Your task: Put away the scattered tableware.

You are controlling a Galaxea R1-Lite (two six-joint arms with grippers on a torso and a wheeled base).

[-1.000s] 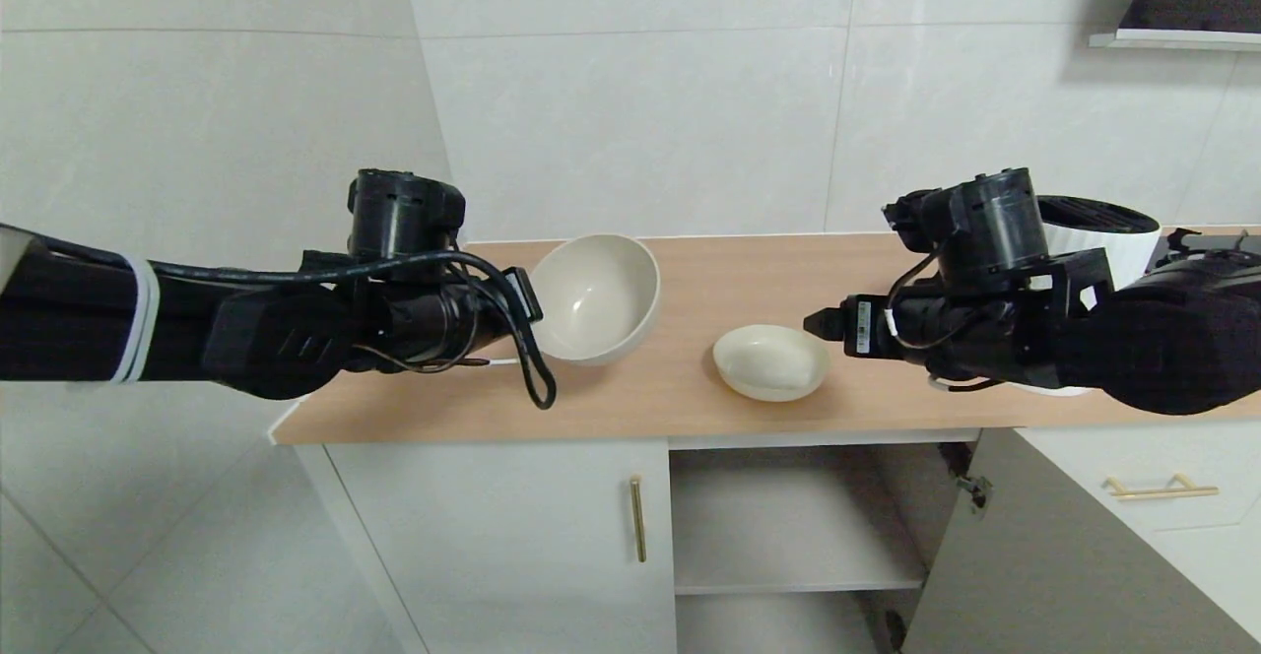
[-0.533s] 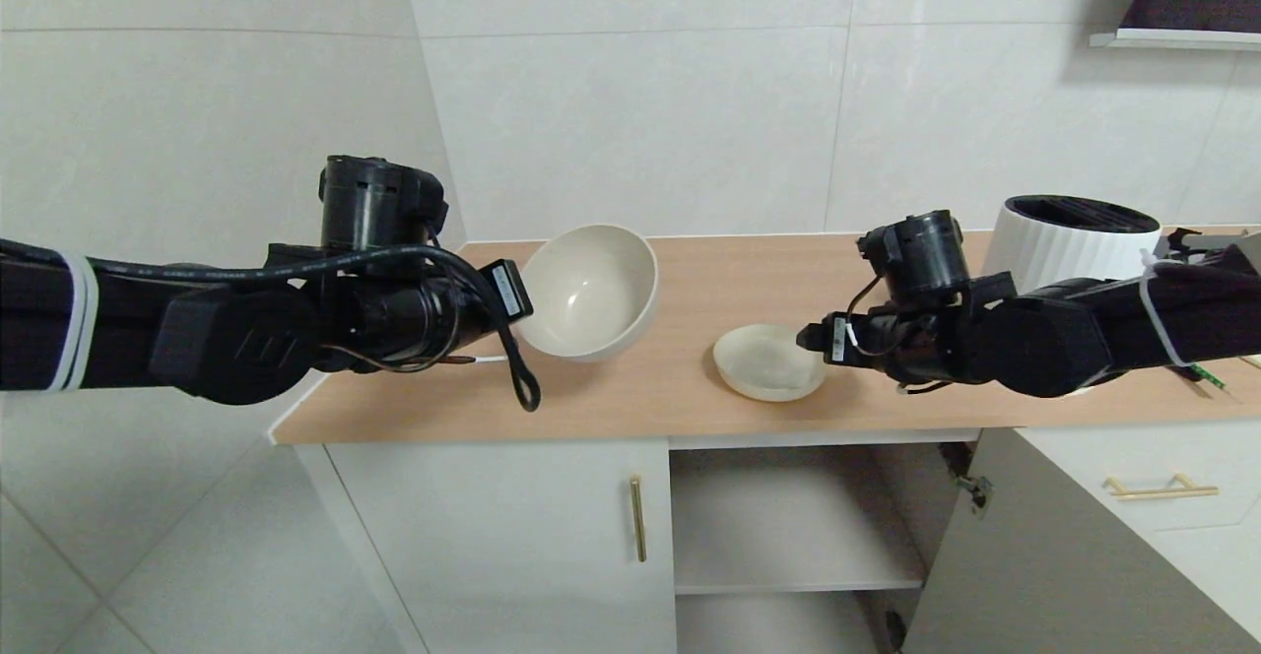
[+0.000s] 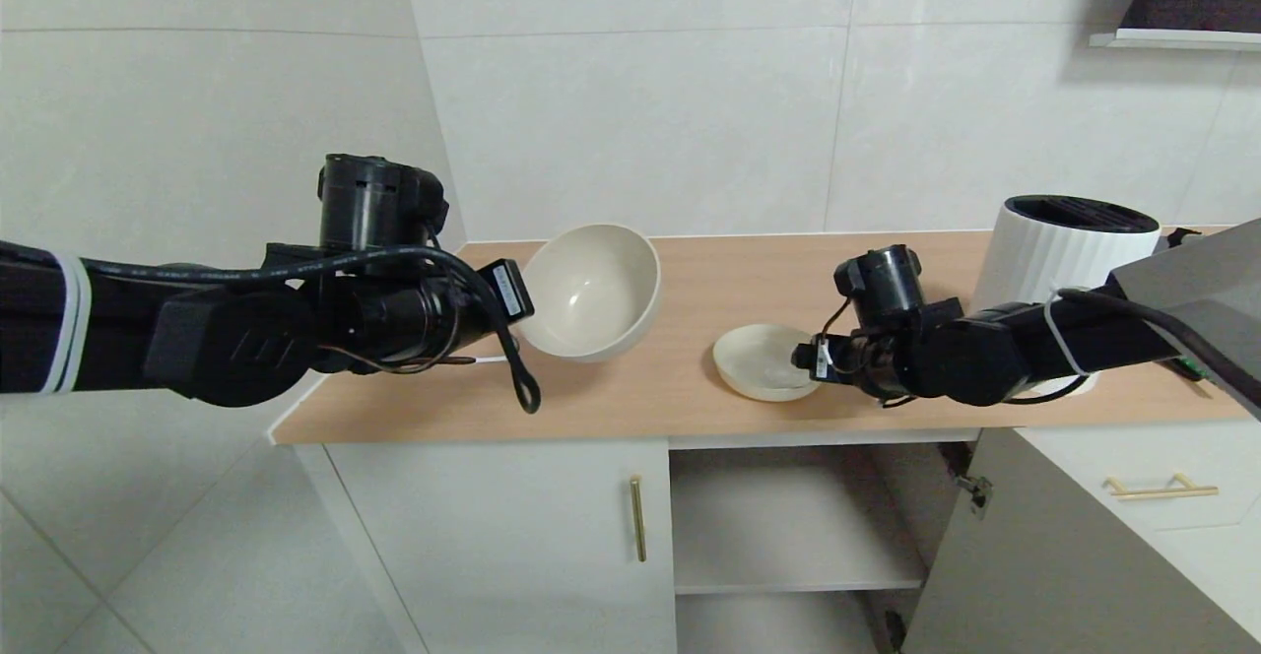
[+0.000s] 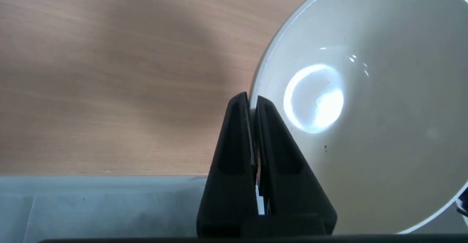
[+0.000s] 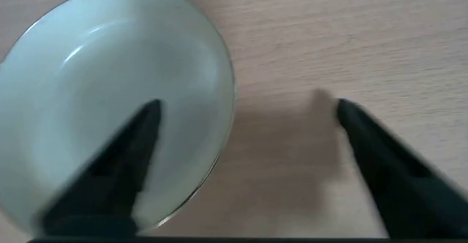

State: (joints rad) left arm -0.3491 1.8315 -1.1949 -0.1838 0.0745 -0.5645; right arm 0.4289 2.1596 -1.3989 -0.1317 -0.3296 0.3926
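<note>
My left gripper [image 4: 254, 100] has its fingers pinched on the rim of the large cream ceramic bowl [image 3: 591, 290], which is tipped well onto its side over the left part of the light wooden counter [image 3: 749, 280]; I cannot tell whether its underside touches the wood. My right gripper [image 5: 246, 110] is low at the small shallow cream dish [image 3: 759, 359] lying flat mid-counter, fingers spread astride its rim, one over the dish's inside, the other over bare wood. A white ribbed cylindrical container [image 3: 1069, 240] stands at the counter's right end.
</note>
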